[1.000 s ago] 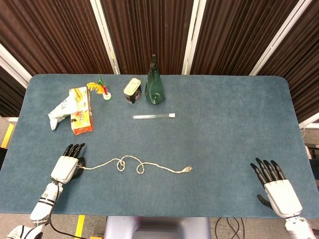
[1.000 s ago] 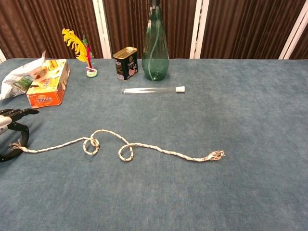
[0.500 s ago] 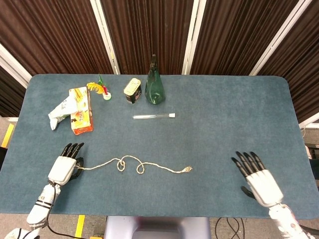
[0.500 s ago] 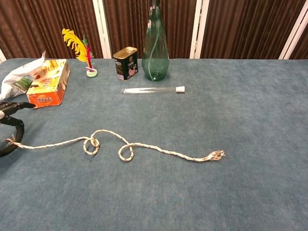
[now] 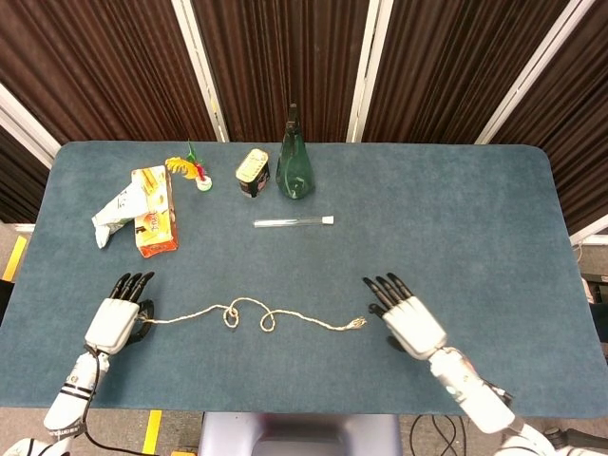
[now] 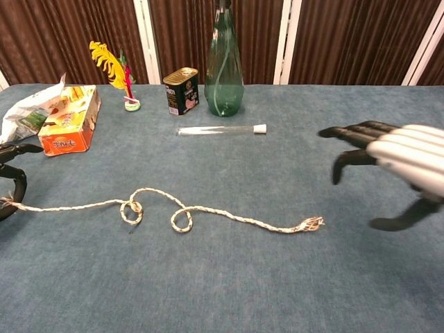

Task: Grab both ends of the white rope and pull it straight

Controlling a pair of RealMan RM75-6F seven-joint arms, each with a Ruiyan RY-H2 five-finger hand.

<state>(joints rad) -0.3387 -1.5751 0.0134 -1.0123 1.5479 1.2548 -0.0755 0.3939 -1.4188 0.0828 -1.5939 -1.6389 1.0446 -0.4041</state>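
Two loops are kinking the limp, light rope (image 5: 249, 315) lying on the table (image 5: 437, 218), its left end pinched in the left hand (image 5: 113, 322), while the right hand (image 5: 410, 320), fingers spread and empty, is hovering beside the frayed end (image 6: 310, 223), the likeliest hold.

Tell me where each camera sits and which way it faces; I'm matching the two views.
Head view: high above, looking down on the table; shows the left robot hand at the white rope end, right robot hand and both forearms.
Chest view: low at the table's near edge, looking across toward the curtains; shows the right hand and left fingertips.
Shared: rope, green bottle, both hands.
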